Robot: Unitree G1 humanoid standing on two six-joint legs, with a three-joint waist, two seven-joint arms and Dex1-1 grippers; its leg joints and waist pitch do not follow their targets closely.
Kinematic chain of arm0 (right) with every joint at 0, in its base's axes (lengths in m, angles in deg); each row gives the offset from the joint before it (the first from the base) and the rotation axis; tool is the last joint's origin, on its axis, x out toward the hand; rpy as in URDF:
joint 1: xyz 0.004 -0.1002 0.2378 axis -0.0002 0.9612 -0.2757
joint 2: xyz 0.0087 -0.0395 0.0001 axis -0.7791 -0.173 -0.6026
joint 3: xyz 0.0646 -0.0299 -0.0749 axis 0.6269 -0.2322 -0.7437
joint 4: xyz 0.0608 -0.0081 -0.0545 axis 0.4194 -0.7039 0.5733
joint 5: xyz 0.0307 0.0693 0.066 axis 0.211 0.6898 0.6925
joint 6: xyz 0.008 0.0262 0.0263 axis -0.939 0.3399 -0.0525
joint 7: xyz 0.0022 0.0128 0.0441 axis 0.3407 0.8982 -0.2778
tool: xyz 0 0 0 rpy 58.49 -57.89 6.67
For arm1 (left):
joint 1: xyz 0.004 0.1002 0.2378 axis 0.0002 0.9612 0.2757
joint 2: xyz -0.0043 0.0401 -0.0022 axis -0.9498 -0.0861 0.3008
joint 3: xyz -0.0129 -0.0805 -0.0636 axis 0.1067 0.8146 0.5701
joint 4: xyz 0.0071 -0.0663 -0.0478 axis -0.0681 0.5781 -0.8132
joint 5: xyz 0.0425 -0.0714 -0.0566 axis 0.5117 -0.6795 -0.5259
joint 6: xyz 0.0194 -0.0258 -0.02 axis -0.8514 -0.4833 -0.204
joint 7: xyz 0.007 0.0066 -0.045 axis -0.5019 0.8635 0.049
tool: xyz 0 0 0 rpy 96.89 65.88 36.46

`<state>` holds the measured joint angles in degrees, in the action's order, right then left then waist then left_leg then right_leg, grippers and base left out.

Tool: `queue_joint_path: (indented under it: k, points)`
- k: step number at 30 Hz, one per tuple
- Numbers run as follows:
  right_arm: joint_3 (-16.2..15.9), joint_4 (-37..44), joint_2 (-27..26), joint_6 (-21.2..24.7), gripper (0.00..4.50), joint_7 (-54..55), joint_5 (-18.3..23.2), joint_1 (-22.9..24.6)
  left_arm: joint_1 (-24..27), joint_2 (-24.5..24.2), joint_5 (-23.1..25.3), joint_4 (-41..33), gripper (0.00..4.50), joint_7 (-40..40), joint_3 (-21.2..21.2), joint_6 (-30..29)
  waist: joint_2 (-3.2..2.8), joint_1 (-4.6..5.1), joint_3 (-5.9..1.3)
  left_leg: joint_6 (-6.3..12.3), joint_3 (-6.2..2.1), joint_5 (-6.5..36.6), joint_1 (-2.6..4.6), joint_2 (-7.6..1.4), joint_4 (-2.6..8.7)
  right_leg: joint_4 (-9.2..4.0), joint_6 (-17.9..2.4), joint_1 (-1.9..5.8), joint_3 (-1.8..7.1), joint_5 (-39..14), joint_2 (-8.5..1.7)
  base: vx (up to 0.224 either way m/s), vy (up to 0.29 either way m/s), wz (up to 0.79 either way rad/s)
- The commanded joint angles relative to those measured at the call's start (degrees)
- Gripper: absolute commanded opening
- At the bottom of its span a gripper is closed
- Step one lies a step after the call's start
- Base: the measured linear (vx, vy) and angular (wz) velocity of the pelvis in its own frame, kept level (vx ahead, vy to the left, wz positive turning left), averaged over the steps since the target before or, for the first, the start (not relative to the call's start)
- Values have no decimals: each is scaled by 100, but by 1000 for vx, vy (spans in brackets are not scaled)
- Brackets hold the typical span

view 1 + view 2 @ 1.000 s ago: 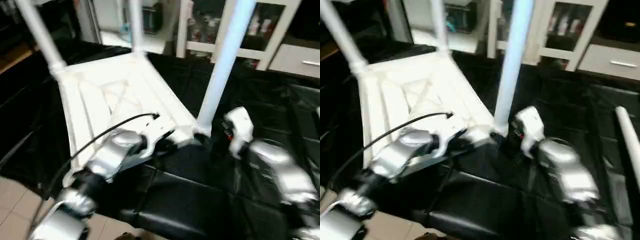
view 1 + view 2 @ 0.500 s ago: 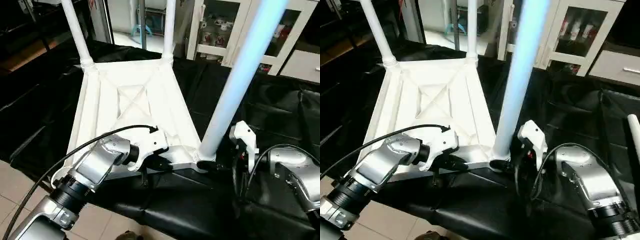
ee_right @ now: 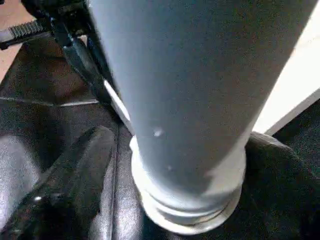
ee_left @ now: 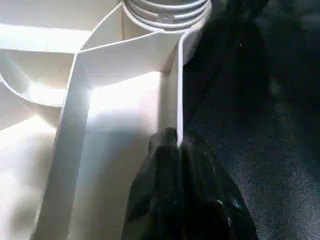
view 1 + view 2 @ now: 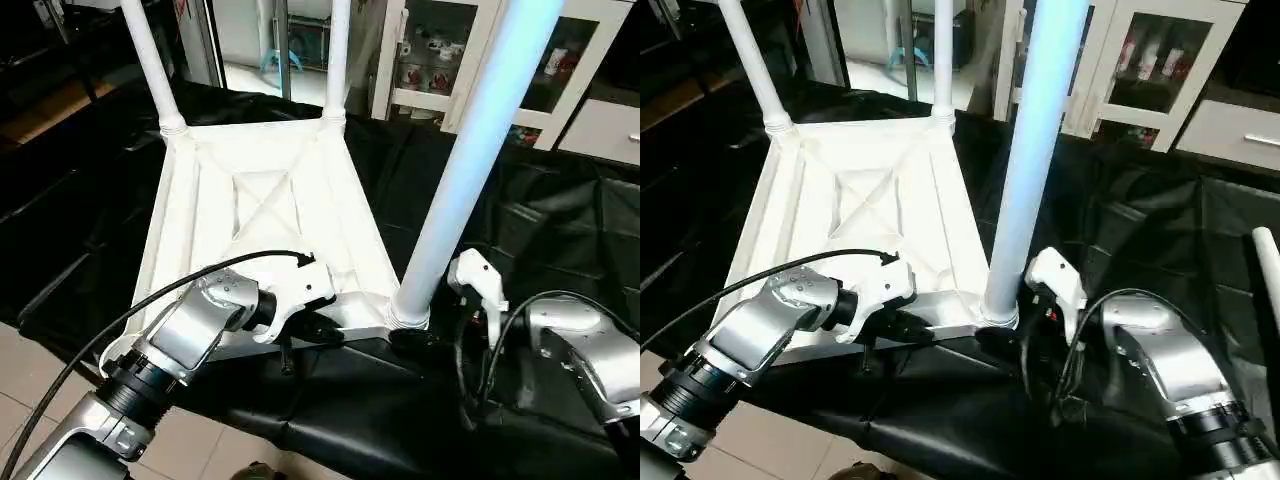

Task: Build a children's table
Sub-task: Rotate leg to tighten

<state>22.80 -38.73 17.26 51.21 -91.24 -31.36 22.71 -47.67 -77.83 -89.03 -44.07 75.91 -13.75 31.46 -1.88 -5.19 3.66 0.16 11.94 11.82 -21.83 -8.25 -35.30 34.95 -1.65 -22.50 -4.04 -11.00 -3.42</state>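
The white table top (image 5: 260, 200) lies upside down on the black-draped work table, its X ribs facing up. Three white legs stand in its corner sockets: far left (image 5: 150, 60), far right (image 5: 337, 50) and near right (image 5: 470, 150). My left gripper (image 5: 325, 331) is shut on the top's near rim, close to the near right socket; the left wrist view shows its fingers (image 4: 165, 165) pinching that thin wall. My right gripper (image 5: 410, 336) straddles the base of the near right leg (image 3: 190, 100). It is open, with a gap between one finger (image 3: 75, 175) and the leg's collar.
A fourth white leg (image 5: 1266, 275) lies on the black cloth at the far right. White glass-door cabinets (image 5: 560, 70) stand behind the work table. The work table's near edge and tiled floor (image 5: 30, 400) are just below my left arm.
The view swung and settled during the first half second. Since then my right wrist has edged slightly toward the near right leg. My left gripper stays on the rim.
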Motion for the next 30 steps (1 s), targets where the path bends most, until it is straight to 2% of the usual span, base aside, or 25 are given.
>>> queue_joint_path:
  k: [1, 2, 5, 7, 12, 24, 27, 29, 30]
  points:
    - [6, -75, -25, -108, 375, 16, -91, -84, 98, -12, -24, -77, 0, 227, -234, -100, 49, 9, -418, 298, -312, 699, 141, -593, 414, -393, -1365, 262, 372, -776, -662, 0, 0, 0]
    - [10, -96, -39, -119, 353, 16, -107, -94, 100, -14, -23, -75, 0, 226, -233, -100, 39, 9, -420, 315, -316, 658, 136, -591, 413, -384, -1371, 264, 370, -735, -656, 0, 0, 0]
    - [3, -105, -60, -120, 343, 2, -119, -94, 102, -18, -27, -79, 0, 223, -230, -109, 39, 9, -423, 332, -315, 616, 134, -590, 405, -378, -1390, 267, 369, -680, -657, 0, 0, 0]
    - [-3, -109, -63, -125, 313, -6, -120, -89, 101, -14, -25, -72, 0, 220, -231, -107, 54, 11, -422, 357, -312, 600, 131, -591, 406, -375, -1393, 270, 368, -647, -655, 0, 0, 0]
    - [-34, -161, -73, -183, 279, -28, -154, -99, 86, -12, -23, -36, 0, 212, -230, -93, 45, 8, -426, 369, -315, 590, 133, -592, 398, -371, -1387, 269, 366, -681, -656, 0, 0, 0]
    - [18, -192, -200, -204, 274, 74, -188, -89, 65, 59, -36, 58, 0, 111, -162, -58, 41, 19, -429, 375, -312, 577, 131, -584, 388, -365, -1399, 269, 364, -645, -651, 0, 0, 0]
    - [209, -540, -605, -278, 273, 928, -404, -152, -46, 391, -56, 375, 0, -341, 85, -29, 28, 50, -388, 290, -300, 794, 133, -574, 402, -424, -1384, 232, 369, -993, -645, 0, 0, 0]
    - [417, -933, -1020, -240, 273, 1779, -533, -241, -249, 786, -35, 826, 0, -927, 347, -9, 28, 118, -325, -12, -342, 1488, 194, -555, 451, -531, -1218, 226, 336, -2007, -653, 0, 0, 0]
    - [442, -993, -1085, -251, 272, 1911, -558, -255, -293, 856, -29, 918, 0, -1031, 391, -11, 34, 150, -312, -91, -347, 1679, 222, -544, 453, -571, -1149, 207, 328, -2283, -649, 0, 0, 0]
